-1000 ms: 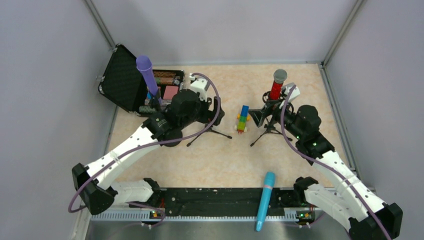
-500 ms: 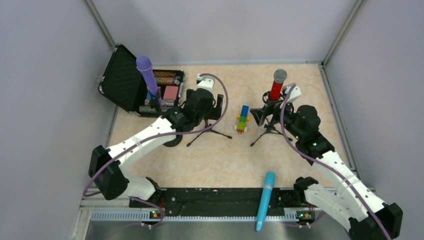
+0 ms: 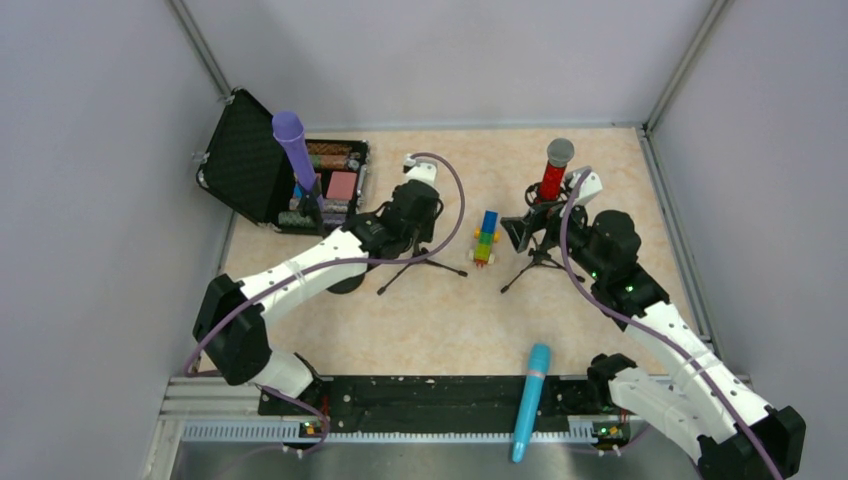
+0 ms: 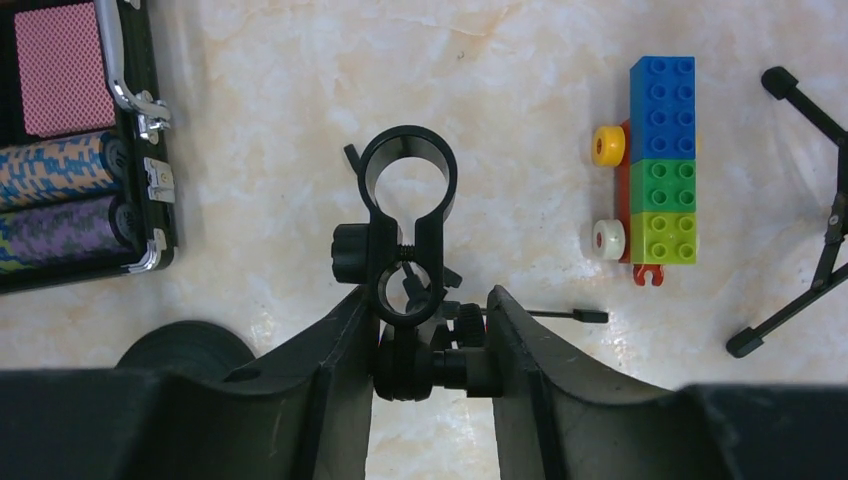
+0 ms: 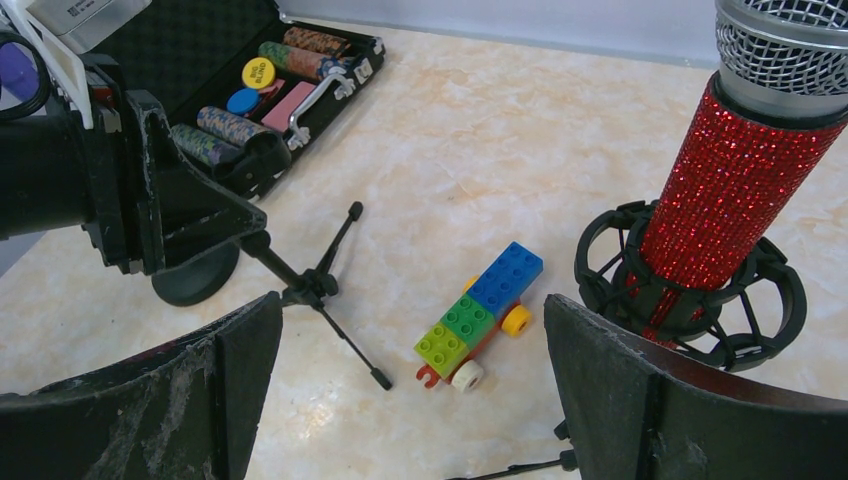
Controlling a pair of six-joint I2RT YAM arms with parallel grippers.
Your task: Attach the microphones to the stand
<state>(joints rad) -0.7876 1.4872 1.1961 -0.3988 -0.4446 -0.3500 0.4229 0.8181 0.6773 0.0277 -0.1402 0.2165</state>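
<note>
The left gripper (image 4: 425,325) has come down and clenched on the swivel under the ring of the empty stand (image 4: 415,230), bracing it for a microphone. The right gripper (image 5: 410,330) hangs spread beside the red microphone (image 5: 730,190), already seated in its mount. The purple microphone (image 3: 293,150) stands by the case; the cyan microphone (image 3: 531,400) lies well apart at the near edge, and the block toy (image 4: 660,185) sits between the tripods

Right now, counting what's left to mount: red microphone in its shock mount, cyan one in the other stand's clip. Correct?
No. The top view shows the cyan microphone lying at the near edge; the other stand's clip is empty. The red microphone is in its shock mount.
</note>
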